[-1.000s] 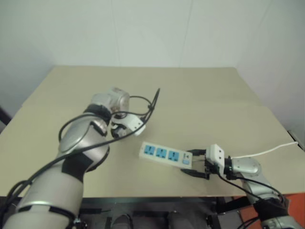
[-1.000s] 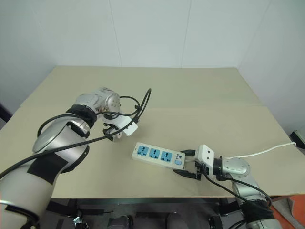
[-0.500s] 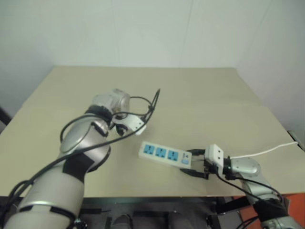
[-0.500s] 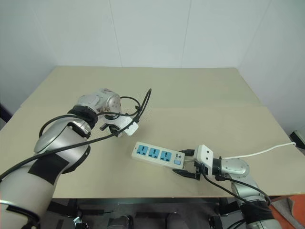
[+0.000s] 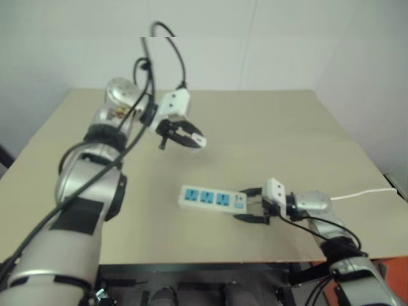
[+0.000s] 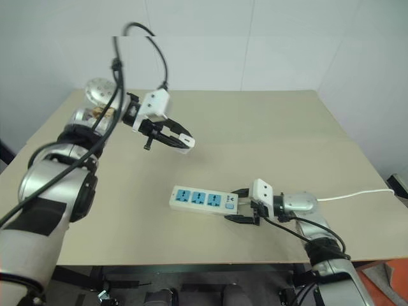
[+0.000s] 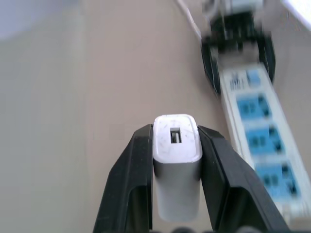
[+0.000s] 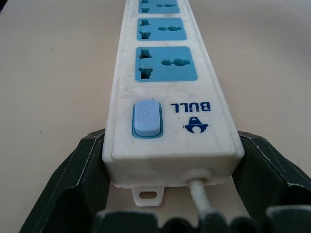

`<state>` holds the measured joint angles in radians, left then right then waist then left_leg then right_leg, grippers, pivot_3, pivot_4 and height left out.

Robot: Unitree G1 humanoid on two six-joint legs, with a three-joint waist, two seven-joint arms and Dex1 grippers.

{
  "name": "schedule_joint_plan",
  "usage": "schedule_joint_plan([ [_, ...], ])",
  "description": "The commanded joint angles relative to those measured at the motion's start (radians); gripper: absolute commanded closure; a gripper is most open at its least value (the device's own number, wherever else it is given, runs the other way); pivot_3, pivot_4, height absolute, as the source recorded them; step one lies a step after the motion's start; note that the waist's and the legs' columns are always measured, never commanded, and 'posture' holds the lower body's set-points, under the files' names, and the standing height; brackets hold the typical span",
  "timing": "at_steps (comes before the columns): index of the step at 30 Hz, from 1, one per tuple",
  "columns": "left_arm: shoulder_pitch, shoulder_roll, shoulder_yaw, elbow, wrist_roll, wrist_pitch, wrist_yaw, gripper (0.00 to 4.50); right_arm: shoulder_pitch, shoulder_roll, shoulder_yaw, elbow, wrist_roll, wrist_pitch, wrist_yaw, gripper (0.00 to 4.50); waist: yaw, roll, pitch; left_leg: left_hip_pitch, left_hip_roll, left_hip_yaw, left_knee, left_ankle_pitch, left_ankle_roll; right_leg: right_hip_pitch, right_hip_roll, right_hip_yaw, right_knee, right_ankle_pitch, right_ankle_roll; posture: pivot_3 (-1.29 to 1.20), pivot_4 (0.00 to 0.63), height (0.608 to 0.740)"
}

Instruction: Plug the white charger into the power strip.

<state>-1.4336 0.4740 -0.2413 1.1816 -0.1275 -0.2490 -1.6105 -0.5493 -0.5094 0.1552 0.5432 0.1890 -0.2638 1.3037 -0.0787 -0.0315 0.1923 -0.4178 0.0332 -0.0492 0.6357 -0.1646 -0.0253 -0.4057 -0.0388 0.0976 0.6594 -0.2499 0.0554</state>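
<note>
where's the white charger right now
The white charger is clamped in the left gripper, held in the air above the table, up and to the left of the power strip.

The power strip [image 8: 170, 97] has the word "BULL" on it, in blue letters. It reads upside down in the right wrist view. The word sits at the cord end, next to the blue switch [image 8: 147, 118]. Right by the word is a small blue logo [image 8: 196, 126], shaped a bit like a bell w/ a dot on top. The switch has a faint on/off mark on it, too pale to read well. No other words or numbers can be read anywhere else.
</note>
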Motion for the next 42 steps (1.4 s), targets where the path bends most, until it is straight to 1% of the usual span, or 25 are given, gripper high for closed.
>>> schedule_joint_plan([
  [1, 0.090, 0.043, 0.041, -0.166, -0.271, 0.212, -0.004, 3.49, -0.060, 0.035, 0.024, 0.077, -0.019, -0.056, 0.043, 1.08, -0.006, 0.000, 0.000, 0.000, 0.000, 0.000, 0.001, 0.000, 0.000, 0.000, 0.000, 0.000, 0.002, 0.000, 0.000, 0.00, 0.150, 0.740],
  [4, 0.200, 0.051, 0.108, -0.281, -0.430, 0.383, -0.004, 3.49, -0.099, 0.058, 0.029, 0.163, -0.036, -0.087, 0.059, 1.08, -0.018, 0.000, 0.000, 0.001, 0.000, -0.001, 0.001, 0.000, 0.000, 0.000, 0.000, 0.000, 0.003, 0.000, 0.000, 0.00, 0.150, 0.740],
  [7, 0.317, 0.055, 0.126, -0.397, -0.506, 0.461, -0.004, 3.49, -0.123, 0.074, 0.022, 0.219, -0.042, -0.112, 0.065, 1.08, -0.023, 0.000, 0.000, 0.002, 0.000, -0.001, 0.002, 0.000, 0.000, 0.001, 0.000, -0.001, 0.004, 0.000, 0.000, 0.00, 0.150, 0.740],
  [10, 0.397, 0.051, 0.130, -0.476, -0.526, 0.496, -0.004, 3.49, -0.138, 0.082, 0.020, 0.258, -0.047, -0.131, 0.074, 1.08, -0.023, 0.000, 0.000, 0.005, 0.000, -0.001, 0.002, 0.000, 0.000, 0.003, 0.000, 0.000, 0.005, 0.000, 0.000, 0.00, 0.150, 0.740],
  [13, 0.445, 0.034, 0.112, -0.507, -0.499, 0.475, -0.004, 3.49, -0.153, 0.093, 0.021, 0.294, -0.054, -0.144, 0.073, 1.08, -0.022, 0.000, 0.000, 0.007, 0.000, -0.001, 0.002, 0.000, 0.000, 0.004, 0.001, 0.000, 0.005, 0.000, -0.001, 0.00, 0.150, 0.740],
  [15, 0.457, 0.024, 0.108, -0.511, -0.497, 0.478, -0.004, 3.49, -0.155, 0.096, 0.023, 0.310, -0.060, -0.156, 0.072, 1.08, -0.023, 0.000, 0.000, 0.010, 0.000, -0.001, 0.002, 0.000, 0.000, 0.007, 0.001, 0.000, 0.005, 0.000, -0.001, 0.00, 0.150, 0.740],
  [20, 0.465, 0.012, 0.046, -0.479, -0.457, 0.438, -0.004, 3.49, -0.153, 0.103, 0.027, 0.319, -0.072, -0.172, 0.070, 1.08, -0.026, 0.000, 0.000, 0.016, 0.001, -0.001, 0.002, 0.000, 0.000, 0.014, 0.002, 0.000, 0.004, -0.001, -0.001, 0.00, 0.150, 0.740],
  [24, 0.470, -0.004, -0.009, -0.481, -0.448, 0.410, -0.004, 3.49, -0.152, 0.108, 0.021, 0.316, -0.073, -0.167, 0.063, 1.08, -0.028, 0.000, 0.000, 0.017, 0.001, -0.001, 0.002, 0.000, 0.000, 0.015, 0.002, 0.000, 0.004, -0.001, -0.001, 0.00, 0.150, 0.740],
  [28, 0.460, -0.040, -0.055, -0.436, -0.404, 0.345, -0.004, 3.49, -0.147, 0.114, 0.023, 0.309, -0.078, -0.159, 0.058, 1.08, -0.030, 0.000, 0.000, 0.017, 0.001, -0.001, 0.002, 0.000, 0.000, 0.015, 0.002, 0.000, 0.004, -0.001, -0.001, 0.00, 0.150, 0.740],
  [33, 0.443, -0.079, -0.057, -0.384, -0.381, 0.307, -0.004, 3.49, -0.142, 0.116, 0.029, 0.299, -0.079, -0.116, 0.061, 1.08, -0.039, 0.000, 0.000, 0.017, 0.001, -0.001, 0.002, 0.000, 0.000, 0.015, 0.002, 0.000, 0.004, -0.001, -0.002, 0.00, 0.150, 0.740],
  [42, 0.429, -0.087, -0.059, -0.342, -0.360, 0.262, -0.004, 3.49, -0.150, 0.117, 0.037, 0.299, -0.078, -0.024, 0.095, 1.08, -0.042, 0.000, 0.000, 0.017, 0.000, -0.001, 0.001, 0.000, 0.000, 0.015, 0.002, 0.000, 0.003, -0.001, -0.002, 0.00, 0.150, 0.740],
])
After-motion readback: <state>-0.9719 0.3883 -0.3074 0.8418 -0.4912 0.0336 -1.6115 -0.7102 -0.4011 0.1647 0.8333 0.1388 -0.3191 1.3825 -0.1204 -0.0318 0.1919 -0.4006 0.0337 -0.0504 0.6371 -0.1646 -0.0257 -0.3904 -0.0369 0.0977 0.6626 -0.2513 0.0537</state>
